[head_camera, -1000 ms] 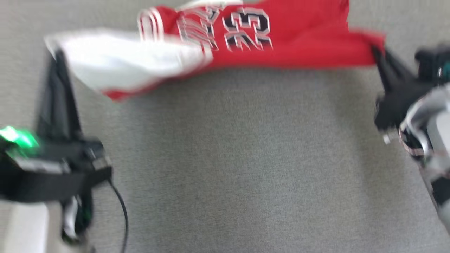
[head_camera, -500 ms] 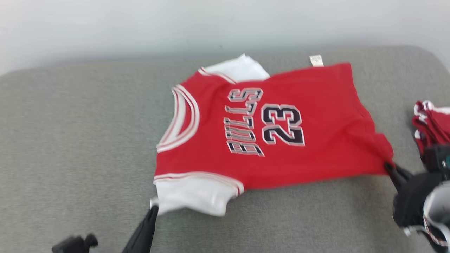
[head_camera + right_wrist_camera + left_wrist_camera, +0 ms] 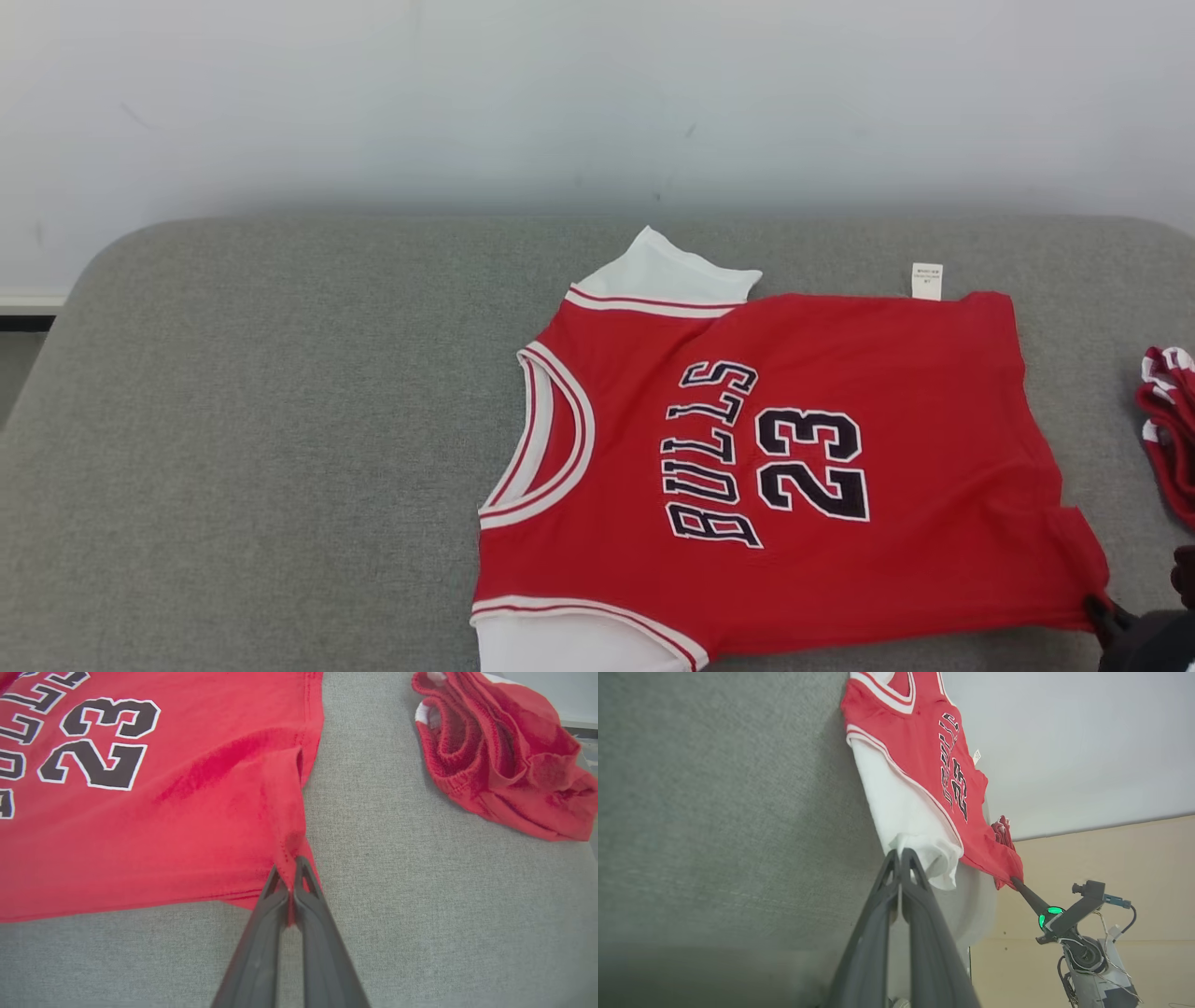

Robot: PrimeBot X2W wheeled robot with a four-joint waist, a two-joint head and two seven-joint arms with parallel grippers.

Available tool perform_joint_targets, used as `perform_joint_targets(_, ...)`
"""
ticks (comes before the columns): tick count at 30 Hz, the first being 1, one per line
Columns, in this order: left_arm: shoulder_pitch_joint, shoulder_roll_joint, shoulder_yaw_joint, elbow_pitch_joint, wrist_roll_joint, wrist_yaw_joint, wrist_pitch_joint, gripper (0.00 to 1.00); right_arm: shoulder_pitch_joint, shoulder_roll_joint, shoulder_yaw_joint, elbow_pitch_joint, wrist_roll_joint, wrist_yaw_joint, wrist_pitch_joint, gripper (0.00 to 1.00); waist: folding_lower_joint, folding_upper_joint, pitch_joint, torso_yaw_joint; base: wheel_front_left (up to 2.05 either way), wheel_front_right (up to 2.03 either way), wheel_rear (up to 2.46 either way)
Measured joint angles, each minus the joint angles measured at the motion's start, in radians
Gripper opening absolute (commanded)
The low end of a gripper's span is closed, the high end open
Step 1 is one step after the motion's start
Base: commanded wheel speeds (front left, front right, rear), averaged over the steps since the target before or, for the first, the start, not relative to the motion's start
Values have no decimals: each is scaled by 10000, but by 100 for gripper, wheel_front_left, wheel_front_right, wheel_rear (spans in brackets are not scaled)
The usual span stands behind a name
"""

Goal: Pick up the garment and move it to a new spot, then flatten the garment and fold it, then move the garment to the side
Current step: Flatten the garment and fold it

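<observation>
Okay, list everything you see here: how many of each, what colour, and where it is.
red fabric jersey with white sleeves: one, red and white with black "BULLS 23", spread on the cushion, right of centre.
white care label: one, white, at the jersey's far edge.
crumpled red knit garment: one, red with white trim, right of the jersey, apart from it.
grey upholstered cushion: one, grey, under both garments.
wall: one, white, behind the cushion.
left end effector: one, dark, shut on the jersey's white sleeve.
right end effector: one, dark, shut on the jersey's red hem corner.
</observation>
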Motion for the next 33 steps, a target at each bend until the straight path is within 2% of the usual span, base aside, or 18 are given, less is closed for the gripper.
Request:
perform_joint_targets(9, 720, 320, -502, 199, -738, 169, 1162, 0, 923, 205, -458, -207, -568, 0, 401, 0, 0, 0, -216, 152, 0, 0, 0)
perform_joint_targets(13, 897, 476, -541, 190, -840, 247, 1356, 0, 1370, 334, -502, -247, -665, 0, 796, 0, 0, 1, -203, 168, 0, 0, 0)
perform_joint_targets(18, 936, 476, -380, 192, -742, 236, 1022, 0, 1861, 387, -545, -395, -474, 0, 1214, 0, 1, 2, -219, 147, 0, 0, 0)
perform_joint_targets(22, 807, 384, -192, 119, -562, 150, 571, 0, 1855, 291, -583, -495, -336, 0, 838, 0, 1, 1, -215, 67, 0, 0, 0)
perform_joint_targets(31, -365, 100, -44, -136, 702, 48, -928, 0, 1461, 397, -228, -614, 52, 0, 115, 0, 2, 1, -266, -88, 0, 0, 0)
perform_joint_targets(33, -813, -33, -113, -65, 1264, 46, -1440, 0, 1334, 443, -184, -639, 105, 0, -71, 0, 2, 2, -250, -119, 0, 0, 0)
